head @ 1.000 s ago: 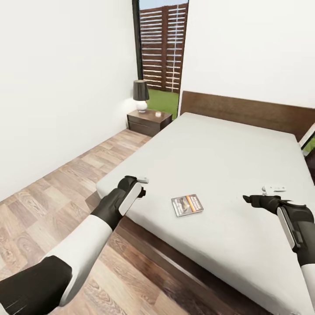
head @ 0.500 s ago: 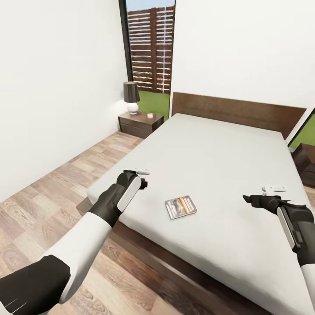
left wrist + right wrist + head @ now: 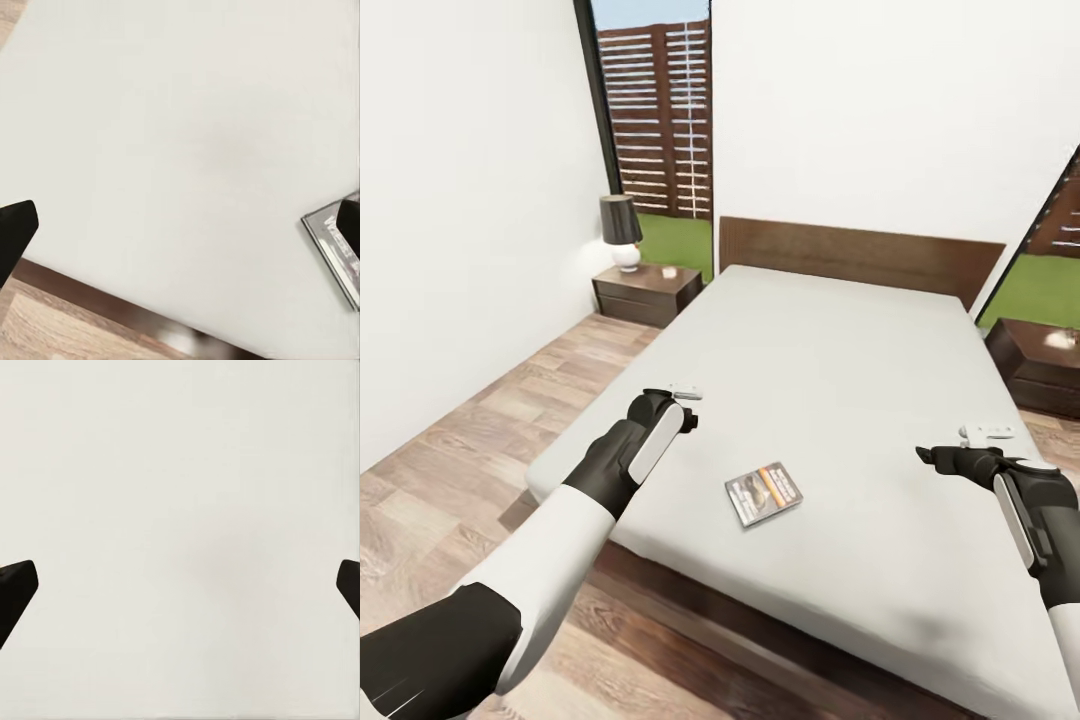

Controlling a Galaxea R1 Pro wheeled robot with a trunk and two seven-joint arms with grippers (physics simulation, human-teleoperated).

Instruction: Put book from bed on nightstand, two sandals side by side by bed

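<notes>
The book, dark with an orange band, lies flat on the bed's light-grey mattress near the foot edge. My left gripper hovers over the mattress just left of the book, open and empty. In the left wrist view the book's corner shows beside one of the spread fingertips. My right gripper hangs open over bare mattress, well to the right of the book. The sandals are out of view.
One nightstand with a black-shaded lamp stands left of the headboard. The other nightstand is at the bed's right. Wood-plank floor runs along the bed's left side. Tall windows flank the headboard.
The whole head view has shifted, so the camera moved: bed and book slid left and down in the picture, and the right nightstand came into view. Both arms hold the same pose.
</notes>
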